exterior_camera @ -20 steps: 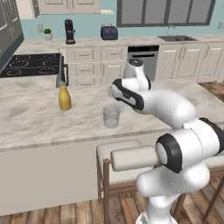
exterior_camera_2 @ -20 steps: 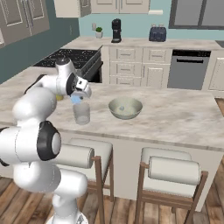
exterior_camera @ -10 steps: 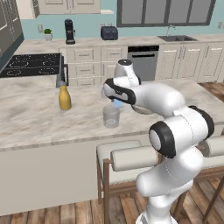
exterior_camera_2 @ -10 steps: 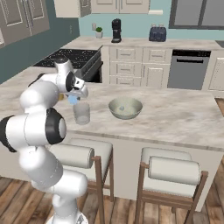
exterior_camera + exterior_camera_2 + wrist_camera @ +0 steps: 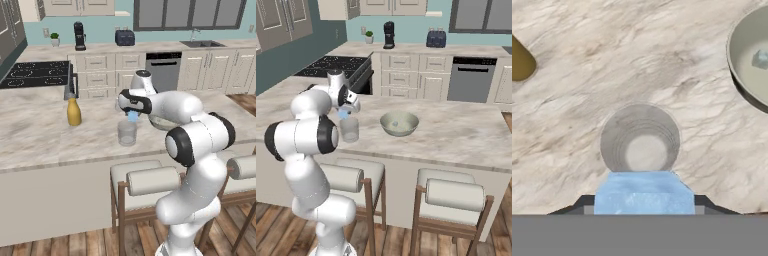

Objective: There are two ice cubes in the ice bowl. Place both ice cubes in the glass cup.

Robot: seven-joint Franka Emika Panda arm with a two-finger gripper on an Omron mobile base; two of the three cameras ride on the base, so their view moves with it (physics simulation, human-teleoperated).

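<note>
My gripper point(image 5: 132, 116) is shut on a pale-blue ice cube point(image 5: 644, 193) and hangs just above the glass cup point(image 5: 127, 133). In the hand view the clear glass cup point(image 5: 640, 139) sits straight below, its mouth open, with the held cube at the near edge of its rim. The second ice cube point(image 5: 760, 59) lies inside the grey-beige ice bowl point(image 5: 742, 60) at the upper right. In the right base view the gripper point(image 5: 344, 114) with the cube hovers over the glass cup point(image 5: 349, 129), and the ice bowl point(image 5: 399, 123) stands to its right.
A yellow bottle point(image 5: 74, 111) stands on the marble island left of the cup. Two stools point(image 5: 450, 196) are tucked under the island's near edge. A stovetop point(image 5: 33, 75) and cabinets lie beyond.
The gripper with the ice cube has travelled from the bowl side toward the cup and lowered slightly, ending just over its mouth.
</note>
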